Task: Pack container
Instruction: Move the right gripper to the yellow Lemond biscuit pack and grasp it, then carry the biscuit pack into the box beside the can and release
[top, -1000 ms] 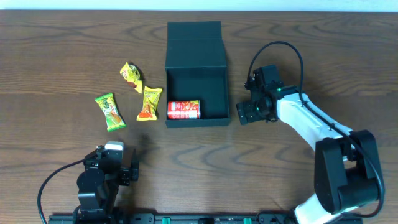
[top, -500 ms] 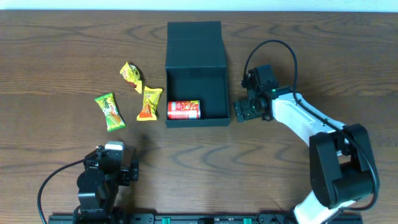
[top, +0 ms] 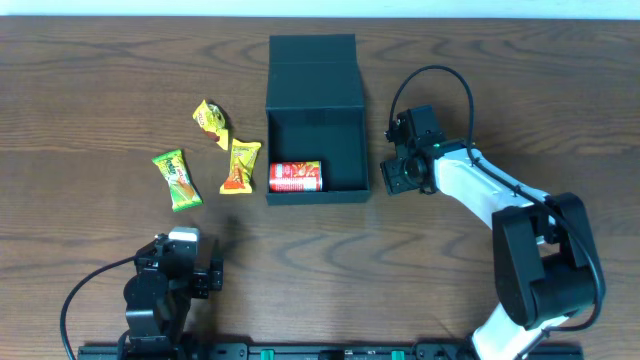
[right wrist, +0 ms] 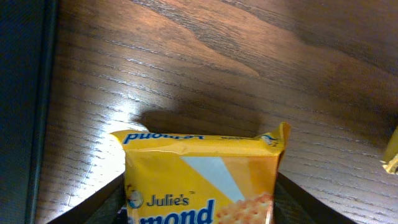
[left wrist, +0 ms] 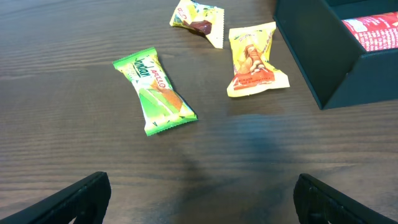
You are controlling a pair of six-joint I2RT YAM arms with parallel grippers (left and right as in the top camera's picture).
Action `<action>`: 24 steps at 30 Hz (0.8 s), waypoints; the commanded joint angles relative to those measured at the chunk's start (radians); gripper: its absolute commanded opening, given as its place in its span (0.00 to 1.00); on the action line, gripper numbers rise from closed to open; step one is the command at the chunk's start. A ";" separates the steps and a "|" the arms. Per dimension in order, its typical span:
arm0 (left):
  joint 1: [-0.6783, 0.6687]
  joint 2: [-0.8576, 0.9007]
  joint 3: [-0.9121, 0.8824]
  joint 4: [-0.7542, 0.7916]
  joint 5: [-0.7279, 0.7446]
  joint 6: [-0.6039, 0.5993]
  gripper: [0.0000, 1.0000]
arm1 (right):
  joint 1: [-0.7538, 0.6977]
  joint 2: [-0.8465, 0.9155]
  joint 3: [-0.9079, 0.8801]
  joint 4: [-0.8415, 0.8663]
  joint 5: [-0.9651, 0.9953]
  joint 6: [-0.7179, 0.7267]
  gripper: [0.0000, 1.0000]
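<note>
- Mid-table: dark teal-black rigid container, lid open (small red cylindrical can inside).
- left gripper, near left: jaws wide, holding nothing.
- right gripper, just right of container: jaws closing on yellow plastic biscuit packet.

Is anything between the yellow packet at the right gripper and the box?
Nothing visible but the container's own right wall, beside the yellow packet. Inside, a red can lies in the near left corner.

The right gripper has edged toward the container, its fingers closing against the yellow packet.
</note>
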 commanded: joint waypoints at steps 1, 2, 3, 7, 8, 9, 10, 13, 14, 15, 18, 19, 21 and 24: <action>0.006 -0.006 -0.007 0.000 -0.004 0.004 0.95 | 0.010 0.011 -0.001 0.002 0.014 -0.004 0.61; 0.006 -0.006 -0.007 0.000 -0.004 0.004 0.95 | 0.010 0.011 -0.001 0.001 0.016 -0.003 0.61; 0.006 -0.006 -0.007 0.000 -0.004 0.004 0.95 | 0.010 0.011 -0.001 0.000 0.016 -0.003 0.61; 0.006 -0.006 -0.007 0.000 -0.004 0.004 0.95 | 0.010 0.010 0.040 -0.040 0.016 0.027 0.58; 0.006 -0.006 -0.007 0.000 -0.004 0.004 0.95 | 0.010 0.010 0.063 -0.061 0.016 0.027 0.58; 0.006 -0.006 -0.007 0.000 -0.004 0.004 0.95 | 0.010 0.010 0.091 -0.086 0.016 0.027 0.56; 0.006 -0.006 -0.007 0.000 -0.004 0.004 0.95 | 0.010 0.010 0.130 -0.121 0.016 0.027 0.54; 0.006 -0.006 -0.007 0.000 -0.004 0.004 0.95 | 0.010 0.010 0.269 -0.236 0.016 0.052 0.50; 0.006 -0.006 -0.007 0.000 -0.004 0.004 0.95 | 0.010 0.010 0.314 -0.274 0.016 0.066 0.50; 0.006 -0.006 -0.007 0.000 -0.004 0.004 0.95 | 0.011 0.010 0.368 -0.317 0.016 0.089 0.50; 0.006 -0.006 -0.007 0.000 -0.004 0.004 0.95 | 0.023 0.010 0.522 -0.439 -0.001 0.134 0.50; 0.006 -0.006 -0.007 0.000 -0.004 0.004 0.95 | 0.031 0.010 0.559 -0.467 -0.008 0.145 0.50; 0.006 -0.006 -0.007 0.000 -0.004 0.004 0.95 | 0.065 0.010 0.631 -0.521 -0.023 0.171 0.47; 0.006 -0.006 -0.007 0.000 -0.004 0.004 0.95 | 0.133 0.010 0.656 -0.548 -0.026 0.212 0.47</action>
